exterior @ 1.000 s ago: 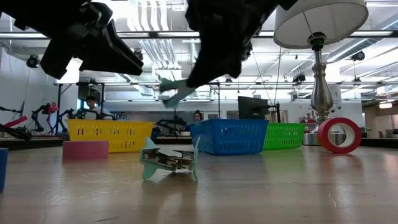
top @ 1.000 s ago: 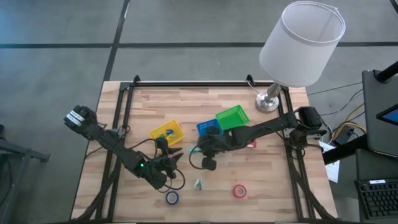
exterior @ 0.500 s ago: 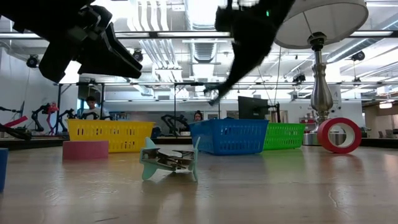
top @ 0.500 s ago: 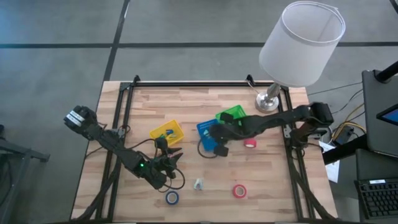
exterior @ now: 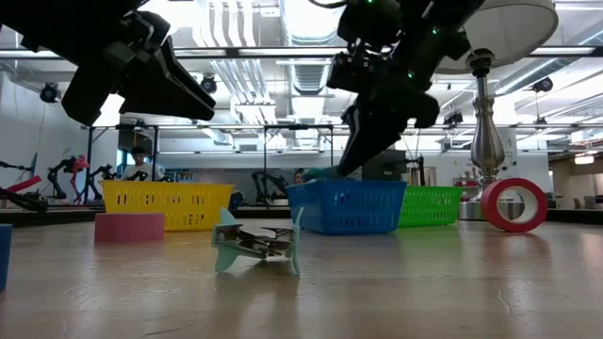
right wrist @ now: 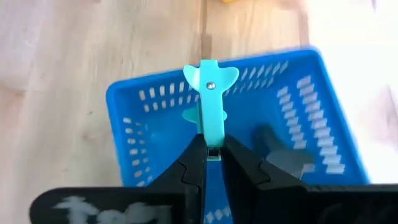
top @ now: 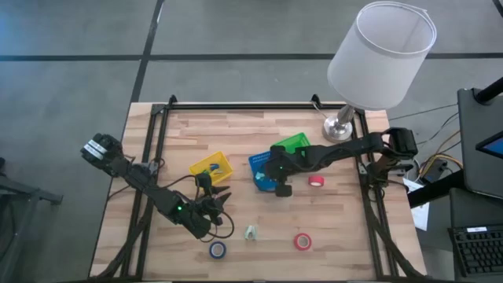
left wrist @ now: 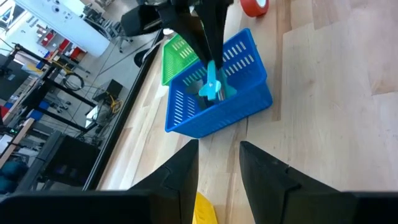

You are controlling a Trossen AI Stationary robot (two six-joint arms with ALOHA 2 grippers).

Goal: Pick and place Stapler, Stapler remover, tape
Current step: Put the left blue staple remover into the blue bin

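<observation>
Work looks roughly midway: right gripper (right wrist: 212,163) hangs over the blue bin (top: 260,163), fingers clamped on a teal remover (right wrist: 210,106), while a second remover (top: 251,232) and three tapes (red (top: 302,240), red (top: 316,181), blue (top: 217,250)) lie loose, left gripper (top: 216,206) half-open, seemingly empty.

Three plastic bins: yellow bin (top: 211,167), blue bin (top: 262,162), green bin (top: 293,145). Two teal staple removers: held remover (right wrist: 209,106) pinched over the blue bin, loose remover (top: 251,232) on the wood. Three tape rolls: blue tape (top: 218,250), near red tape (top: 302,240), far red tape (top: 316,181). One lamp (top: 369,63).
</observation>
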